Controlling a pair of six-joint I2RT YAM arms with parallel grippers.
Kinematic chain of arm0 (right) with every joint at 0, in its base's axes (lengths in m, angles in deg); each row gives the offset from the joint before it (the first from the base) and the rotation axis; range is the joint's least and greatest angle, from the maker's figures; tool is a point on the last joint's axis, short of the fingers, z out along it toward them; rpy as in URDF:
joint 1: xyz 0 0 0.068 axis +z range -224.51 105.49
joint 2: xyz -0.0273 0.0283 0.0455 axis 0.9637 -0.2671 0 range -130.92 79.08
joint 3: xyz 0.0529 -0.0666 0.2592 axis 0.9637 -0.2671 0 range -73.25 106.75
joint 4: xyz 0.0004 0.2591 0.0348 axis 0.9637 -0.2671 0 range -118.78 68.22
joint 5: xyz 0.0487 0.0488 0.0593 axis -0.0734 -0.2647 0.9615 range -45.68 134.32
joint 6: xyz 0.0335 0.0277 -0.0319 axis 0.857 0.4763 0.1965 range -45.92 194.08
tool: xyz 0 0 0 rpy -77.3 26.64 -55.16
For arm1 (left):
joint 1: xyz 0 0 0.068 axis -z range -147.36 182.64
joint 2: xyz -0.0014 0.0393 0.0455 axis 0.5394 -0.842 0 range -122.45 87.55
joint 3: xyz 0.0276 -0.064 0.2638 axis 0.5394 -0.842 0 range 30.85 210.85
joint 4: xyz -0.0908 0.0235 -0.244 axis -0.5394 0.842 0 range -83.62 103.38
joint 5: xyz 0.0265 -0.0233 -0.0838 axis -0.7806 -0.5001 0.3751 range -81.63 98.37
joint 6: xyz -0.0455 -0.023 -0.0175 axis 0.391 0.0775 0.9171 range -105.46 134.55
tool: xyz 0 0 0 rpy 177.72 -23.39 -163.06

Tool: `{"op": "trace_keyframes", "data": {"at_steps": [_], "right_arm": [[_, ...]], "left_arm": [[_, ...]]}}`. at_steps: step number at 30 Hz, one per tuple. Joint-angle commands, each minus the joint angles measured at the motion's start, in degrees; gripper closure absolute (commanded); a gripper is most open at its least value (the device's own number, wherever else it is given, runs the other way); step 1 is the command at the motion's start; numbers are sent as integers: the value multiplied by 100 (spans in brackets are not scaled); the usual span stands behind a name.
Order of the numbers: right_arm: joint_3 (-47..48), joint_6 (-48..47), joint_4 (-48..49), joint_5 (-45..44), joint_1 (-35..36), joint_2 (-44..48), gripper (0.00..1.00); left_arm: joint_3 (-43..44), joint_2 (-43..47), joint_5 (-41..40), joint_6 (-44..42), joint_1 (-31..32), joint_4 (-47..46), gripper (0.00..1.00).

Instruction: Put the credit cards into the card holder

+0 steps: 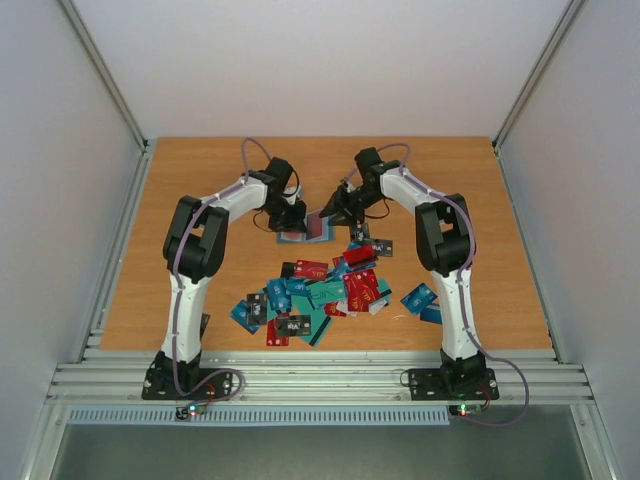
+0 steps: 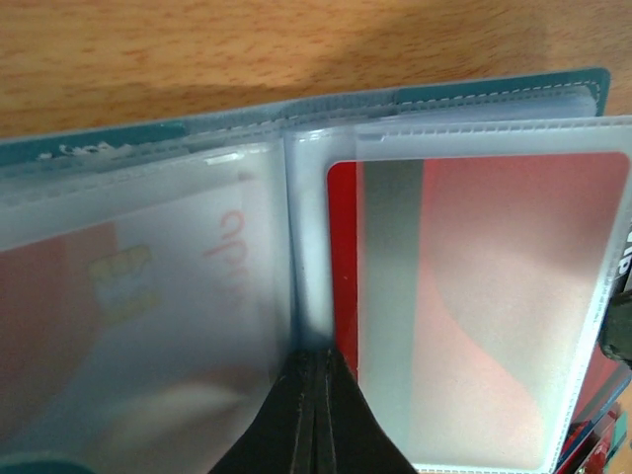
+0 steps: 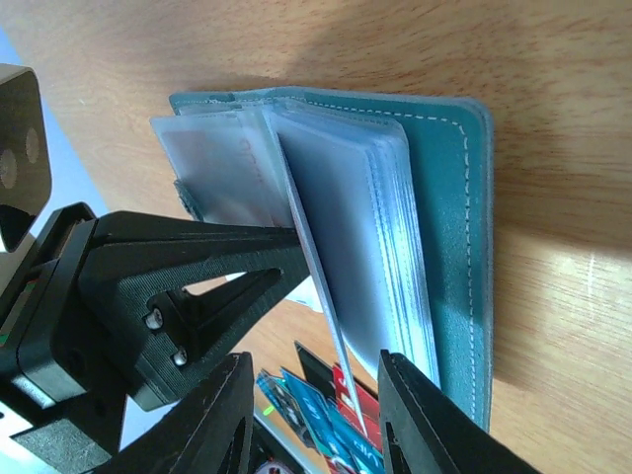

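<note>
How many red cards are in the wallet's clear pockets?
2: a red card in the left pocket, a striped red card in the right; more may hide.

The top view is bright and evenly lit from overhead, and the arms throw only short, soft shadows on the table (image 1: 190, 165). Both wrist views are dimmer (a broad shadow lies over the wood). In the left one the card holder (image 2: 553, 89) looks hazy, its clear sleeves catching a pale sheen, and the left gripper (image 2: 316, 365) is a dark blur.
</note>
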Motion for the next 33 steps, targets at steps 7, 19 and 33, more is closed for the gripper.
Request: {"op": "trace_keyframes", "data": {"at_steps": [7,19,33], "right_arm": [[401,-36,-107,118,131,-320,64],[747,-87,-251,183,235,-491,64],[1332,-9,-474,213,434,-766,64]], "left_arm": [[17,-349,-61,-155,4,-10,100],[99,-117,185,6,-3,-55,100],[-471,870,64,575,-394,-168,100]]}}
